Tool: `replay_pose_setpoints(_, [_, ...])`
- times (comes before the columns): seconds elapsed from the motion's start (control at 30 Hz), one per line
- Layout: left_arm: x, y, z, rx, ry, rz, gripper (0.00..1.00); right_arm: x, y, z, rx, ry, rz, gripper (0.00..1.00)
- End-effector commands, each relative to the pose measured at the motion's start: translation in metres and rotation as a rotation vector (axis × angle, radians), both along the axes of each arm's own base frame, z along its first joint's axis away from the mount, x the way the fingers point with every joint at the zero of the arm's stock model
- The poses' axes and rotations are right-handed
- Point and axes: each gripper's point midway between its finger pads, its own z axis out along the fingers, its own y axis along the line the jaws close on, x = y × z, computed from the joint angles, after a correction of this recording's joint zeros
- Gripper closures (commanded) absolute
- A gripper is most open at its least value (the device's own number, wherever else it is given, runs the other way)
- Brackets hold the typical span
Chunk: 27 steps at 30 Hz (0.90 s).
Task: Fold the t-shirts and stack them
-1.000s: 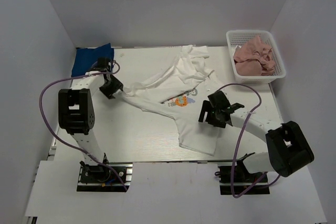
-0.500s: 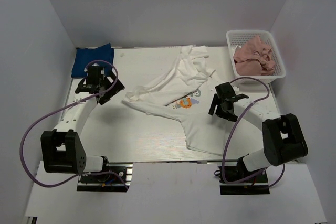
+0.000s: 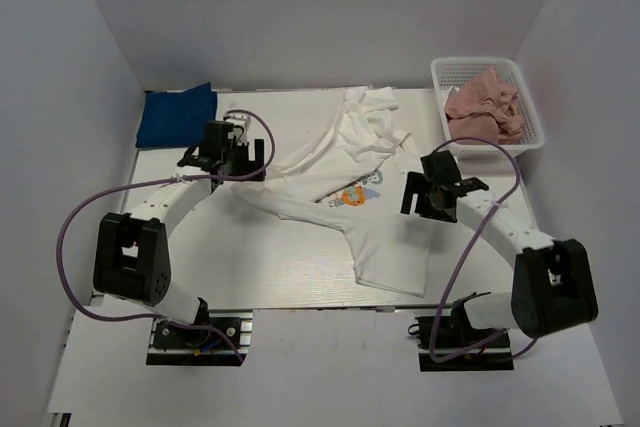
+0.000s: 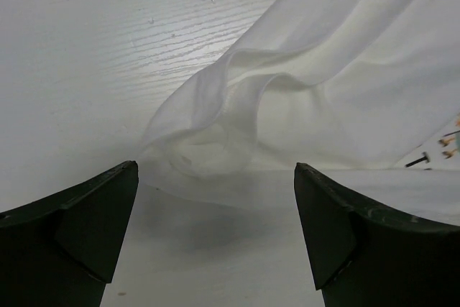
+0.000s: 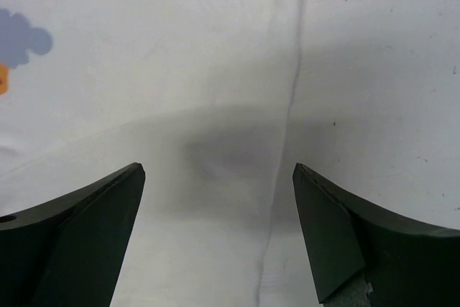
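Left hand (image 3: 240,155) and right hand (image 3: 424,193) – both wide, empty – hover at the left and right edges of the white shirt (image 3: 372,239) spread mid-surface (image 3: 250,267), blue shirt (image 3: 178,114) far left, pink shirt (image 3: 483,105) in the far-right basket (image 3: 480,62).

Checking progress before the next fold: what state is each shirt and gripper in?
White cartoon-print cloth t-shirt: unfolded, rumpled on the table.
Royal-blue cloth t-shirt: lying flat, far-left corner.
Dusty-pink cloth t-shirt: crumpled in the white mesh basket.
Left gripper: open, holding nothing.
Right gripper: open, holding nothing.
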Motion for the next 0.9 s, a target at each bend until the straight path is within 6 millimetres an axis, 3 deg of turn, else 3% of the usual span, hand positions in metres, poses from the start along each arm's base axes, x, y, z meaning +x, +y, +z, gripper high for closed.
replay_pose_setpoints(0.0, [0.009, 0.006, -0.002, 0.155, -0.092, -0.165, 0.01, -0.023, 0.005, 0.011, 0.030, 0.010, 0.083, 0.10])
replay_pose_setpoints(0.2, [0.037, -0.007, -0.006, 0.155, -0.111, -0.234, 0.01, -0.056, 0.010, 0.020, 0.062, 0.036, 0.137, 0.10])
replay_pose_setpoints(0.23, [0.038, -0.011, -0.022, 0.148, -0.069, -0.263, 0.01, -0.060, 0.015, 0.020, 0.074, 0.040, 0.156, 0.10])
replay_pose_setpoints(0.27, [0.042, -0.014, -0.022, 0.139, -0.058, -0.274, 0.01, -0.065, 0.018, 0.016, 0.090, 0.057, 0.150, 0.10])
replay_pose_setpoints(0.33, [0.041, -0.016, -0.039, 0.144, -0.014, -0.294, 0.01, -0.076, 0.022, 0.007, 0.096, 0.094, 0.149, 0.10])
replay_pose_setpoints(0.5, [0.036, -0.030, -0.045, 0.084, -0.010, -0.363, 0.05, -0.098, 0.020, -0.012, 0.093, 0.156, 0.083, 0.10])
replay_pose_setpoints(0.6, [0.035, -0.021, -0.049, 0.113, -0.004, -0.314, 0.37, -0.109, 0.018, -0.012, 0.073, 0.175, 0.074, 0.10])
replay_pose_setpoints(0.63, [0.036, -0.017, -0.050, 0.125, -0.001, -0.287, 0.63, -0.114, 0.020, -0.011, 0.081, 0.185, 0.068, 0.10])
replay_pose_setpoints(0.7, [0.037, -0.001, -0.051, 0.143, 0.029, -0.182, 1.00, -0.124, 0.017, -0.015, 0.066, 0.211, 0.052, 0.10])
replay_pose_setpoints(0.83, [0.027, -0.001, -0.020, 0.051, -0.026, -0.098, 1.00, -0.148, 0.008, -0.021, -0.004, 0.296, -0.005, 0.10])
replay_pose_setpoints(0.87, [0.020, -0.003, -0.018, 0.024, -0.042, -0.091, 1.00, -0.153, 0.014, -0.020, -0.005, 0.305, 0.023, 0.10])
